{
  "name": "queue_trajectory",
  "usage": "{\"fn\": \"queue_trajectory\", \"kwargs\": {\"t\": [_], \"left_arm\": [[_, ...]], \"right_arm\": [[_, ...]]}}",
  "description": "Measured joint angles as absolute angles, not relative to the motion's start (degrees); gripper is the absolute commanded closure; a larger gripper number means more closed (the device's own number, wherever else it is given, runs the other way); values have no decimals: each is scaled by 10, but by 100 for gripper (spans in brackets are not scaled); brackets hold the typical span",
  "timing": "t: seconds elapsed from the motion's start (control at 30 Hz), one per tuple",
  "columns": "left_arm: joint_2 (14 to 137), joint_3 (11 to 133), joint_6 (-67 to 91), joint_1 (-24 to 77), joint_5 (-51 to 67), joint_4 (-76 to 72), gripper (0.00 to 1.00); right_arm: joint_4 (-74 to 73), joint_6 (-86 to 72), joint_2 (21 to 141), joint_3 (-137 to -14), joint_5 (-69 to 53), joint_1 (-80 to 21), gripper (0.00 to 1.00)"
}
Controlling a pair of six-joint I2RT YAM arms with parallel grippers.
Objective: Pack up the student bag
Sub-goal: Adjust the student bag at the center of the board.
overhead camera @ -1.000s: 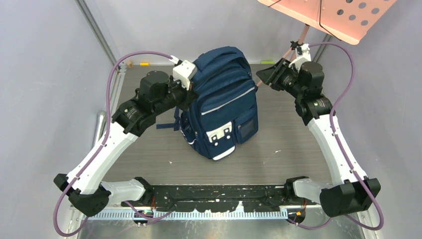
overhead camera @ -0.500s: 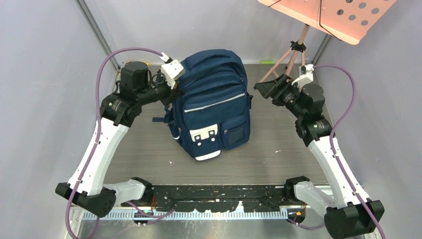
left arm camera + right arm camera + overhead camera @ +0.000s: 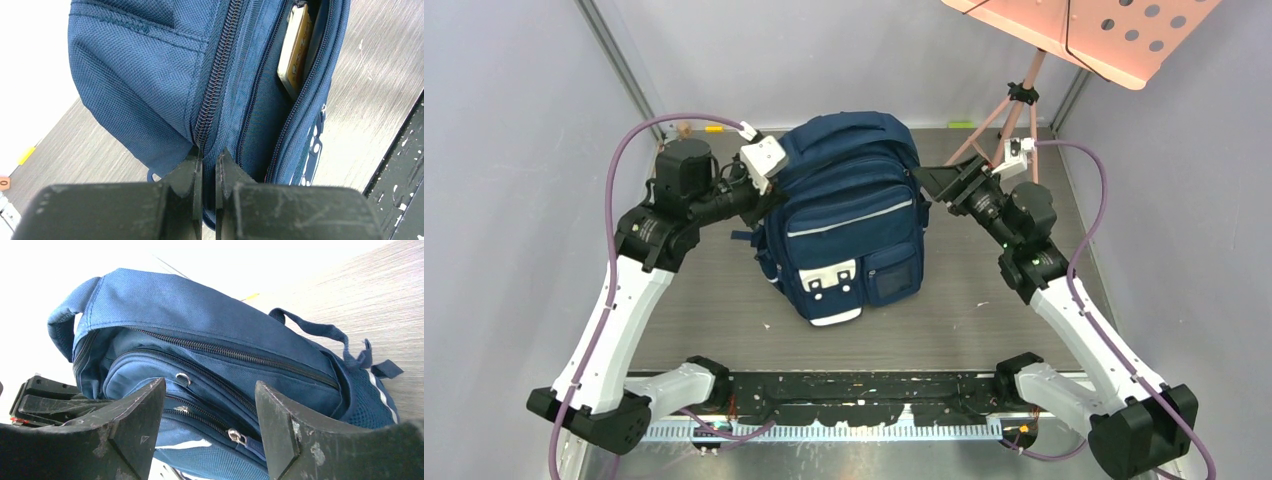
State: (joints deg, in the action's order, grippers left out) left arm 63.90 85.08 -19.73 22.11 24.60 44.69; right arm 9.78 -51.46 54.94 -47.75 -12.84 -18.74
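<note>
Left gripper [image 3: 208, 167]: fingers pressed almost together, tips set against the end of a zip line on the one large navy blue fabric backpack with pale reflective stripes [image 3: 849, 220]. Whether a zip pull or fabric is nipped between them cannot be told. Right gripper [image 3: 210, 425]: spread wide, holding nothing, with the backpack's side showing between the fingers and not touching either. Count: two grippers, one backpack, three metal zip pulls in the right wrist view, one flat tan-yellow item [image 3: 296, 47], and one pink perforated metal music stand on a tripod [image 3: 1074, 25]. The backpack appears stood on its base on the grey wood-grain surface [image 3: 1004, 320]. Its long axis runs base to top. The front pockets and white patches face the near edge, and the top handle is at the far end. It sits mid-surface between the two grippers, the left at its upper left flank and the right just beside its upper right flank. The tan-yellow item stands edge-on inside an open zipped compartment, just beyond the left gripper. The stand is at the far right corner, its legs behind the right arm.
</note>
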Motion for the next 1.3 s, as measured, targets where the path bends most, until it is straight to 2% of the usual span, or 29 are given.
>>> {"fn": "queue_trajectory", "kwargs": {"t": [0.4, 0.6, 0.8, 0.87, 0.93, 1.3], "left_arm": [[626, 839, -197, 221, 239, 446, 100], [624, 838, -197, 220, 235, 447, 100], [622, 837, -197, 220, 234, 447, 100], [622, 837, -197, 221, 234, 446, 100], [622, 836, -197, 221, 234, 446, 100], [623, 831, -184, 219, 210, 435, 100]], "right_arm": [[119, -509, 588, -488, -147, -230, 37], [88, -461, 596, -516, -119, -248, 47], [33, -393, 628, -572, -90, -258, 84], [20, -376, 636, -585, -89, -259, 94], [12, -365, 638, -590, -90, -261, 99], [-29, -328, 638, -620, -58, -299, 99]]}}
